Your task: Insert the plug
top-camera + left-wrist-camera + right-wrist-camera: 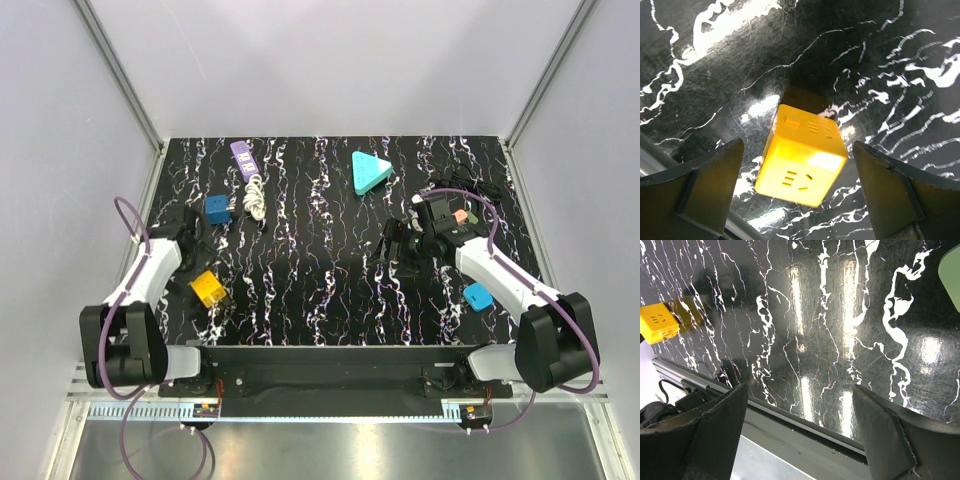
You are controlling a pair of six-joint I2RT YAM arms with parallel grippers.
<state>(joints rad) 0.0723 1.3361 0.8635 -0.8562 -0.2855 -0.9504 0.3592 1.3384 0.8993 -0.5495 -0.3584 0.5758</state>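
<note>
Jaws of both grippers stand wide apart and hold nothing. Left gripper (797, 150) has the yellow socket cube (802, 162) between its fingers, not touching. Right gripper (800, 390) hangs over the table (830, 315). White cord (256, 195) lies coiled beside the blue cube (216, 208).

Black marbled table (330, 290) between pale grey walls (330, 60).

White arms (152, 272), black joints (128, 340), seemingly purple cables (124, 213).
</note>
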